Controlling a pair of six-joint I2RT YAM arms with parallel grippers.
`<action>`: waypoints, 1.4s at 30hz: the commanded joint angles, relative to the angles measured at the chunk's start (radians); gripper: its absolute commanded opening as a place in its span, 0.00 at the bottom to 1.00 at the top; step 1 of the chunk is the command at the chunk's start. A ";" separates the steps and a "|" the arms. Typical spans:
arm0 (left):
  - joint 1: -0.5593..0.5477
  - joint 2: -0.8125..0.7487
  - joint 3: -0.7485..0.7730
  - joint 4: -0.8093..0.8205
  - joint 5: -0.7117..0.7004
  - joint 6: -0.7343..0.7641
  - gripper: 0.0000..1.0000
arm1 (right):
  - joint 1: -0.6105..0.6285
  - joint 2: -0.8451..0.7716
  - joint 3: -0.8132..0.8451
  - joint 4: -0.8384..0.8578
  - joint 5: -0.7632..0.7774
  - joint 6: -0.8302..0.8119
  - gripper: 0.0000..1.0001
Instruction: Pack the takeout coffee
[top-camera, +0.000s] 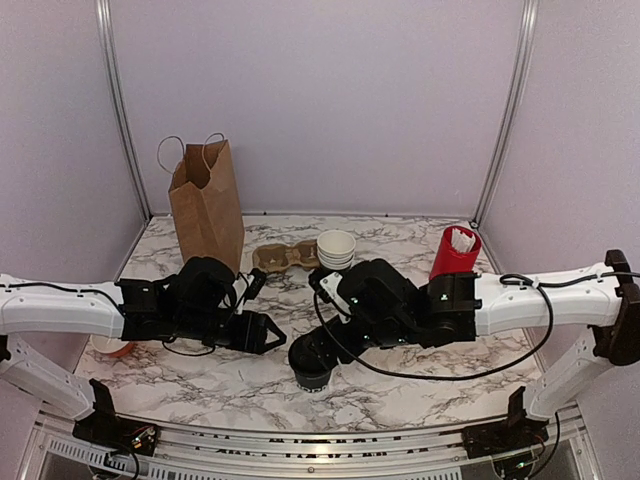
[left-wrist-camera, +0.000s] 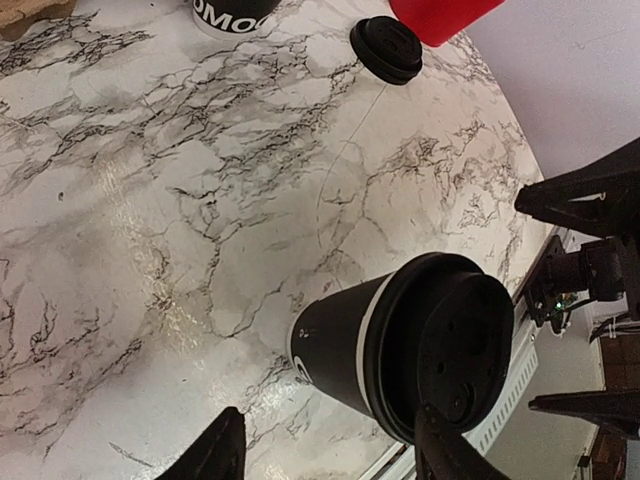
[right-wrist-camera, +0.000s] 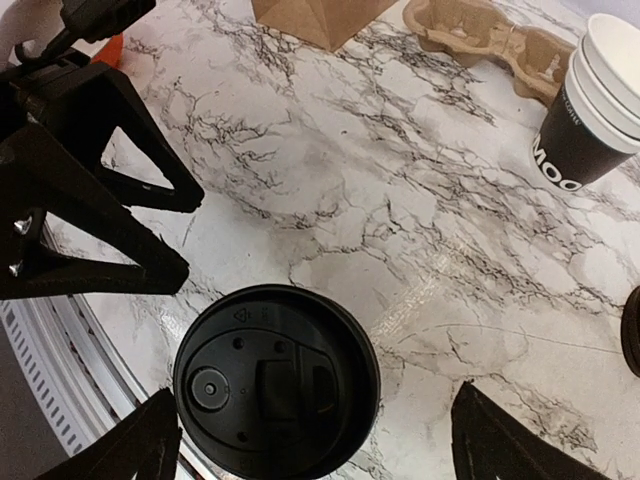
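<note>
Small black paper cup with black plastic lid (left-wrist-camera: 335, 350) stands ungripped inside the right hand (right-wrist-camera: 315, 400), fingers spread wide; left hand (left-wrist-camera: 330, 420), parted and empty, just beside it.

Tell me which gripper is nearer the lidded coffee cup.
Right. The right gripper is over the lidded coffee cup, its open fingers either side of the lid. The left gripper sits beside the cup, open, apart from it.
</note>
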 joint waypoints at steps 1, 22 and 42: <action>-0.018 -0.031 -0.045 -0.007 0.052 -0.022 0.59 | -0.004 -0.037 -0.054 0.040 -0.076 -0.081 0.93; -0.049 -0.002 -0.141 0.169 0.156 -0.089 0.60 | 0.007 -0.182 -0.347 0.249 -0.154 -0.157 0.96; -0.049 0.091 -0.073 0.156 0.163 -0.051 0.53 | 0.025 -0.167 -0.502 0.418 -0.100 -0.152 0.94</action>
